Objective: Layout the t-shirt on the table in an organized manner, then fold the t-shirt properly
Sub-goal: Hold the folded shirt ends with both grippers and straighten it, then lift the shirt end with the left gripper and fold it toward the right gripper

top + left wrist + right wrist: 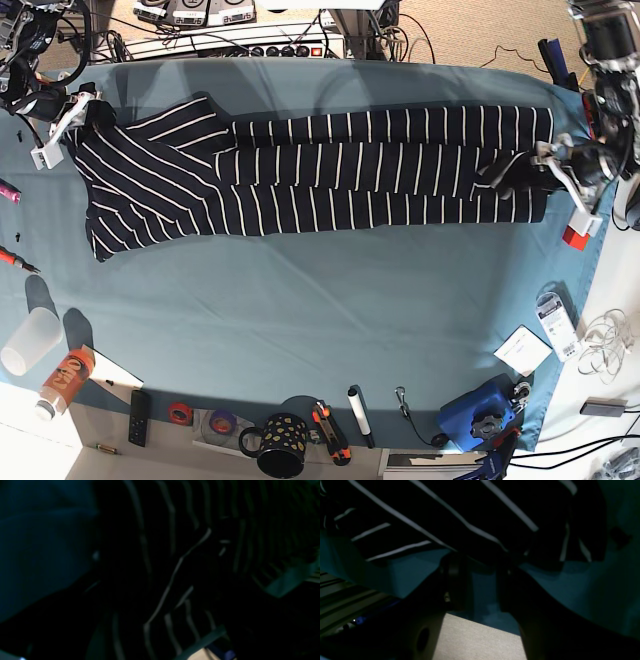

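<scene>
Right gripper jaws apart at t-shirt 9 o'clock end; left gripper spread wide at 3; long axis 9-to-3.

A: Left wrist view is dark and blurred; the t-shirt shows as smeared stripes, and the left gripper's jaws cannot be made out there.

B: Right wrist view?

A: The right gripper has its fingertips lost in shadow under the cloth edge; contact unclear. In the base view, both arms run off the frame's upper corners.
</scene>
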Tool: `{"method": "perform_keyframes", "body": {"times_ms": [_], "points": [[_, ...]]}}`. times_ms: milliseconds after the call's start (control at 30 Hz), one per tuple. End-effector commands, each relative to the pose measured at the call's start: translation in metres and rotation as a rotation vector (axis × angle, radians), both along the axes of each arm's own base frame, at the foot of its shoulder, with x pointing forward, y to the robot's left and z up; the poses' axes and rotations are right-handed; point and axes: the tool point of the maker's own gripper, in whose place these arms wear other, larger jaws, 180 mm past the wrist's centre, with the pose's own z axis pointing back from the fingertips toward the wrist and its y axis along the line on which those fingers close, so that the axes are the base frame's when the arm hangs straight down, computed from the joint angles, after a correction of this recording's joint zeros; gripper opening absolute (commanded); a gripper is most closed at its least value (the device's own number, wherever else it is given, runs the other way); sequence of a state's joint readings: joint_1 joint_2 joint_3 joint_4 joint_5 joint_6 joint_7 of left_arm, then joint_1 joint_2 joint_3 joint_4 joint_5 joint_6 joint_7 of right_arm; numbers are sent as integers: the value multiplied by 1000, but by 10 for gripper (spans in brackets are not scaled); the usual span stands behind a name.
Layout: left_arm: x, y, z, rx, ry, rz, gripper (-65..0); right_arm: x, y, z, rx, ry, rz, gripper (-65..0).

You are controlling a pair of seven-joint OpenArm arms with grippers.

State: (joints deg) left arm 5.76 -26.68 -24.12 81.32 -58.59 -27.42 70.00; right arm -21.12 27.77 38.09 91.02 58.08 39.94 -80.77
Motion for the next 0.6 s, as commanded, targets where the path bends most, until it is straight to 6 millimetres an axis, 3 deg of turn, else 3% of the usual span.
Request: {"method": "perform_keyframes", "body": {"times_ms": [0,67,300,433,567], "points": [[-38,-2,-27,56,178,-63,-262,8,-7,12,-23,-35,8,-444],[-38,-7,-24,19,171,-62,-320,8,-7,12,-24,-35,8,-444],[-39,-7,-24,22,166,-71,-650,8,-7,12,-23,-35,8,-444],[-31,1,-21,59,153,-65,-650,8,-7,12,-23,-35,8,-444],[-8,19,-5,126,101,-66,-650,8,-7,12,-23,-35,8,-444]]}}
